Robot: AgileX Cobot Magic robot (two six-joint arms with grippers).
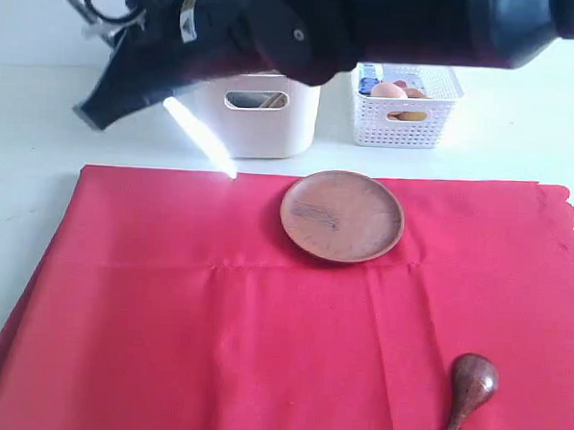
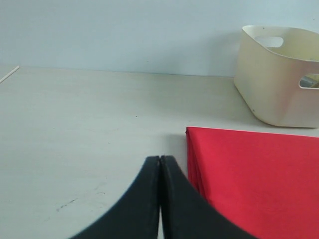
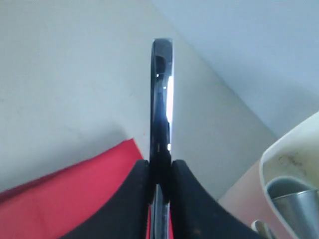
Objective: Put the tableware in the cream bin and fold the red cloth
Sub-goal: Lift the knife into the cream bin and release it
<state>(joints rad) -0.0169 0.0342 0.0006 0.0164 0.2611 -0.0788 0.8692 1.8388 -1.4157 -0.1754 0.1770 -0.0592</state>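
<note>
High exterior, close wrists; shared cream bin (image 1: 272, 132)

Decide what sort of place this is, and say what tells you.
Probably a mock dining setup for tidying: a red cloth spread on a pale table, a brown plate and wooden spoon on it, a cream bin behind.

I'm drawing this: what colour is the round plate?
The round wooden-looking plate is brown, seen best in the exterior view.
</note>
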